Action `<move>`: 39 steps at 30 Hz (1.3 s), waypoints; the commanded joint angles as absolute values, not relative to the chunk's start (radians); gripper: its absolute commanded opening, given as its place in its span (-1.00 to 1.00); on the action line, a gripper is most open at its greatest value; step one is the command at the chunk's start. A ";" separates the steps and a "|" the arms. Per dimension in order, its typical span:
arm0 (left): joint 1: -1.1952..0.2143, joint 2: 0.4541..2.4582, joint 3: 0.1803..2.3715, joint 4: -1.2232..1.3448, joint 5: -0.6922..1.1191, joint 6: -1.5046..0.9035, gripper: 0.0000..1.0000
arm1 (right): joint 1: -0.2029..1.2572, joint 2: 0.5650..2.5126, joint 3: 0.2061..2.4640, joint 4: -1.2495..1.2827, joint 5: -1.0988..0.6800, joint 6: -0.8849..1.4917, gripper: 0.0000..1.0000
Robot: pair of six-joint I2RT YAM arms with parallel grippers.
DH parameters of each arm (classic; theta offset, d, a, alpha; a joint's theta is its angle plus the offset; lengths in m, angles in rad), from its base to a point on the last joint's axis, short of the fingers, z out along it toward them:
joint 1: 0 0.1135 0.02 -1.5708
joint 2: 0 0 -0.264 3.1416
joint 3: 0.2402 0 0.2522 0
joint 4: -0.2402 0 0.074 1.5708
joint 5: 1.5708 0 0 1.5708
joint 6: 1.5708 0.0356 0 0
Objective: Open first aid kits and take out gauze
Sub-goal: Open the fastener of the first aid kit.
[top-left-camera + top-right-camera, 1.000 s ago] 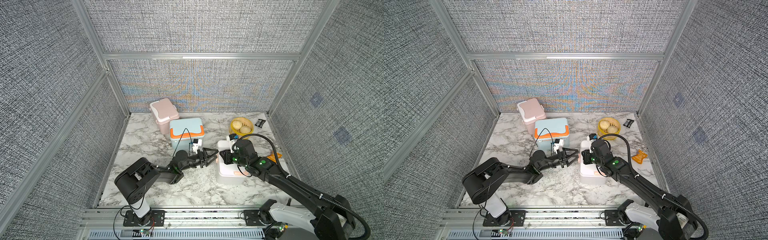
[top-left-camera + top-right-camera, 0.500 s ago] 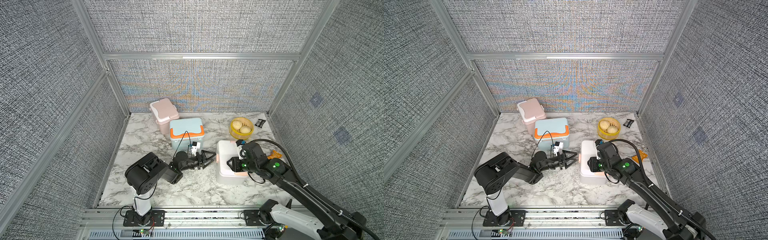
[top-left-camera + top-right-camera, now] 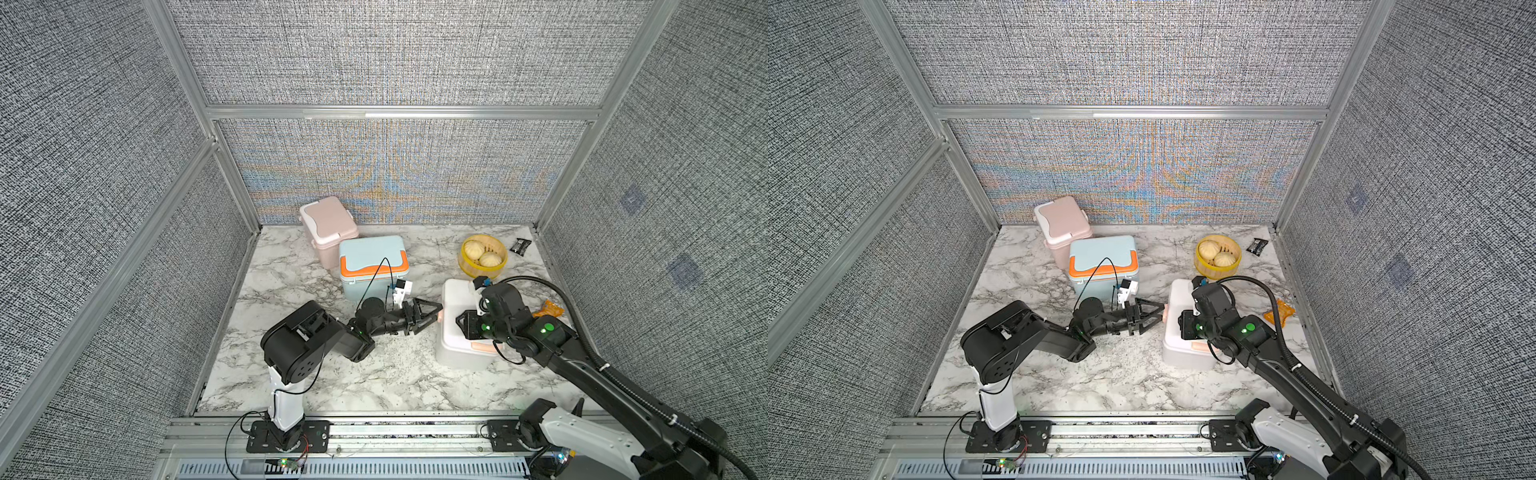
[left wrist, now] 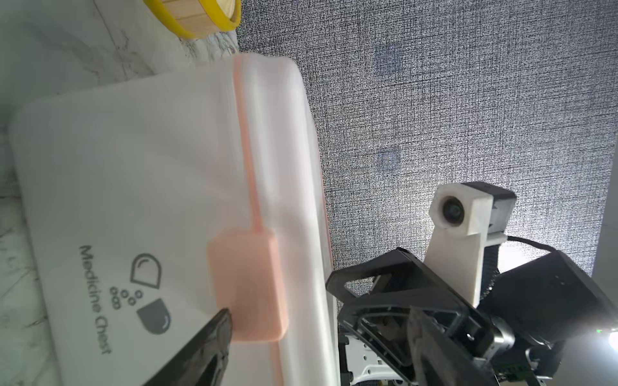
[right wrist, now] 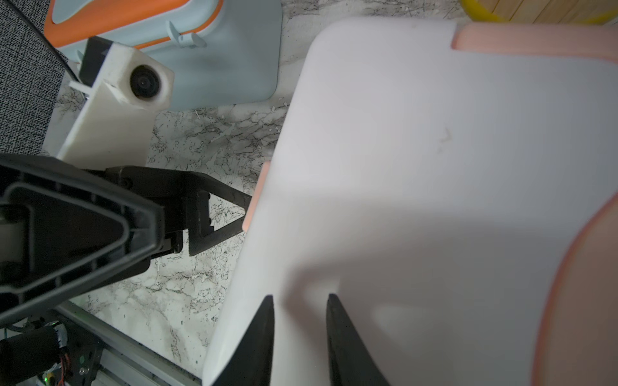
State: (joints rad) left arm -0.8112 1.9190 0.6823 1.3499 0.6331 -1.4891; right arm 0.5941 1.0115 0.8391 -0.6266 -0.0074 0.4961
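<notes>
Every lid was shut, so no contents showed: the pink kit (image 3: 328,220) stood at the back wall, the light blue kit (image 3: 370,259) just before it, and the white kit (image 3: 453,299) toward the right arm on the table (image 3: 332,374). A yellow basket (image 3: 467,268) held two buns (image 3: 473,248), with a black packet (image 3: 520,245) nearby. The right arm partly hid an orange wrapper (image 3: 550,309). The left end effector (image 3: 436,316) gaped wide and empty beside the white kit. The left wrist view showed one of its fingers (image 4: 217,331) touching the peach latch (image 4: 247,287). The right end effector (image 5: 301,300) covered part of the lid in both top views. Its wrist view showed narrowly parted jaws gripping nothing.
</notes>
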 commanded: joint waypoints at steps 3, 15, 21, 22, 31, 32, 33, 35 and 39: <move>-0.819 1.977 0.719 1.408 0.693 -1.503 0.62 | 0.585 1.020 0.819 -0.914 -0.011 0.503 -0.39; -0.843 1.984 0.776 1.407 0.710 -1.512 0.63 | 0.503 0.845 0.887 -0.945 0.050 0.542 0.30; -0.857 1.984 0.783 1.408 0.701 -1.514 0.63 | 0.342 0.764 0.852 -0.922 0.057 0.563 0.56; -0.857 1.985 0.782 1.408 0.701 -1.514 0.63 | 0.316 0.761 0.836 -0.917 0.041 0.563 0.59; -0.864 2.028 0.784 1.408 0.699 -1.511 0.63 | 0.210 0.876 0.752 -0.812 -0.205 0.466 0.57; -0.864 2.031 0.784 1.408 0.698 -1.510 0.63 | 0.214 0.891 0.752 -0.806 -0.223 0.458 0.56; -0.864 2.031 0.784 1.408 0.698 -1.510 0.63 | 0.215 0.909 0.753 -0.805 -0.234 0.448 0.54; -0.864 2.026 0.788 1.408 0.700 -1.510 0.63 | 0.216 0.924 0.751 -0.806 -0.236 0.440 0.50; -0.865 1.996 0.790 1.408 0.709 -1.517 0.60 | 0.216 0.936 0.742 -0.796 -0.240 0.440 0.31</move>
State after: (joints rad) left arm -0.8543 2.0159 0.7811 1.3415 0.6571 -1.5063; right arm 0.2035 0.9115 0.7612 -0.6804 -0.0784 0.4965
